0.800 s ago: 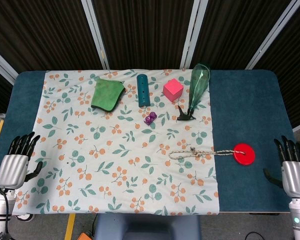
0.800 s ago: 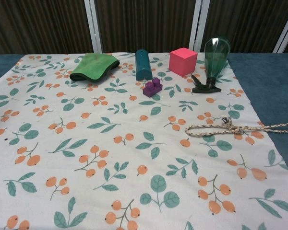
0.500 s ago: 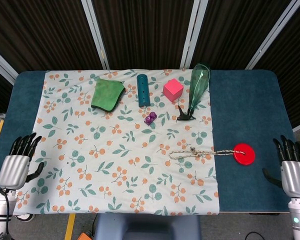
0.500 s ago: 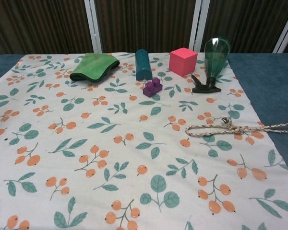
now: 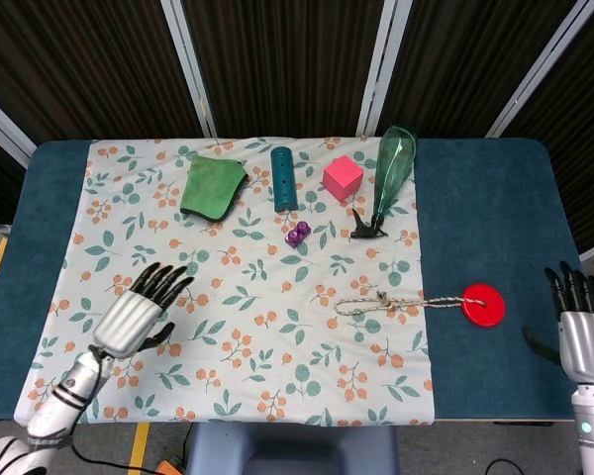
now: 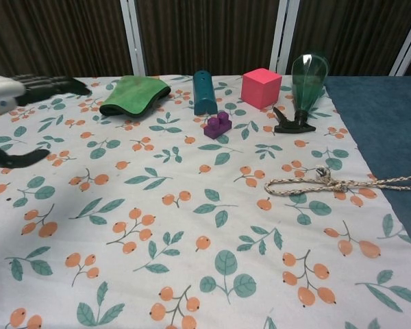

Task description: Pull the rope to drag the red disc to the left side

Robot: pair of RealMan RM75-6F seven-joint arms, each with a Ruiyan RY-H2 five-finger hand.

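The red disc (image 5: 482,304) lies flat on the blue table at the right, just past the cloth's edge. A braided rope (image 5: 388,305) runs left from it onto the floral cloth and ends in a knotted loop (image 6: 305,184). My left hand (image 5: 139,316) hovers over the cloth's left part, fingers spread and holding nothing, far left of the rope; the chest view shows the left hand (image 6: 14,92) at its left edge. My right hand (image 5: 584,332) stays at the table's right edge, fingers apart, empty, right of the disc.
Along the cloth's far side lie a green cloth pad (image 5: 213,187), a teal cylinder (image 5: 283,178), a pink cube (image 5: 344,177), a green spray bottle (image 5: 390,173) and a small purple brick (image 5: 298,234). The floral cloth (image 5: 247,327) covers most of the table.
My left hand has moved from the table's left edge rightward and forward over the cloth, and now shows in the chest view. The right hand, rope and disc have barely moved.
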